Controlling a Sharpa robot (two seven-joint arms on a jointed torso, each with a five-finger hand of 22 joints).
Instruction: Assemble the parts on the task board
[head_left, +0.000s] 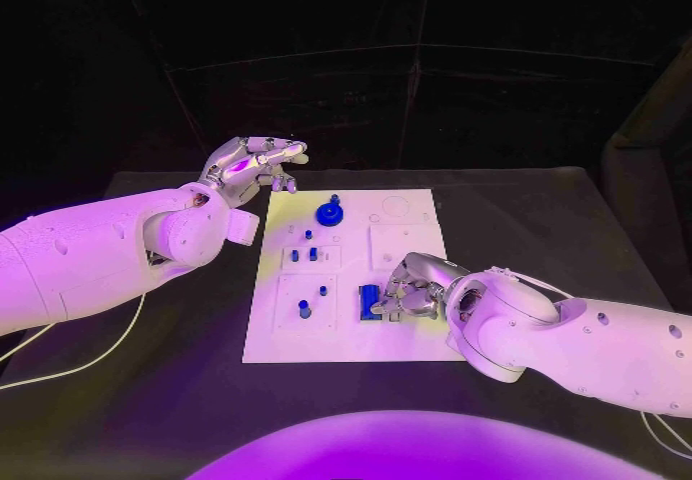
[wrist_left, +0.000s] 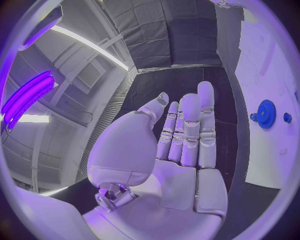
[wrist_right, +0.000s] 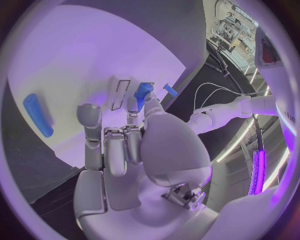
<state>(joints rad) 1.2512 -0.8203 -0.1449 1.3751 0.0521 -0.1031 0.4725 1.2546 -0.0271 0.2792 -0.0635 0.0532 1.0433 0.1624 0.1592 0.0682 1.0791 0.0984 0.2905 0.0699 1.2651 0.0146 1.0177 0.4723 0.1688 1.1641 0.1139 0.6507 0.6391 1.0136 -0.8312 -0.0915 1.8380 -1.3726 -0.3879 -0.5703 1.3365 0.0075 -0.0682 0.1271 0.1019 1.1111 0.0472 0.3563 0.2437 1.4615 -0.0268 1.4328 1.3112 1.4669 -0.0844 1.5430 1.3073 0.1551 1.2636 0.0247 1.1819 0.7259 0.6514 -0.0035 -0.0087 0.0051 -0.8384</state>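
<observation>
A black table (head_left: 577, 230) carries the white task board (head_left: 346, 335) at its middle, under dark hangings behind. At the board's near right part the right hand's (head_left: 411, 290) fingers (wrist_right: 140, 102) curl down together above the plate, and their tips close around a short blue peg (wrist_right: 143, 91); the wrist view shows that peg held between thumb and fingers, upright or nearly so, above the white surface. Beside the same fingers on their left side in the head view is a blue block (head_left: 369, 300) standing on the board, partly hidden by the hand (whether it is the gripped piece or a separate one I cannot tell). A long blue bar (wrist_right: 37, 115) lies flat on the board well apart from the fingers in the right wrist view, and a small blue piece (wrist_right: 170, 90) sits just beyond the fingertips near the board's edge. Farther left on the board are small blue pegs (head_left: 304, 308) in recessed panels, and at the far part a blue gear (head_left: 330, 213) lies flat. The left hand (head_left: 257, 162) hovers off the board's far left corner, above the table, its fingers (wrist_left: 187, 130) stretched nearly straight and side by side, holding nothing; the gear (wrist_left: 266, 114) lies to the right of those fingers, near but clear of them.
</observation>
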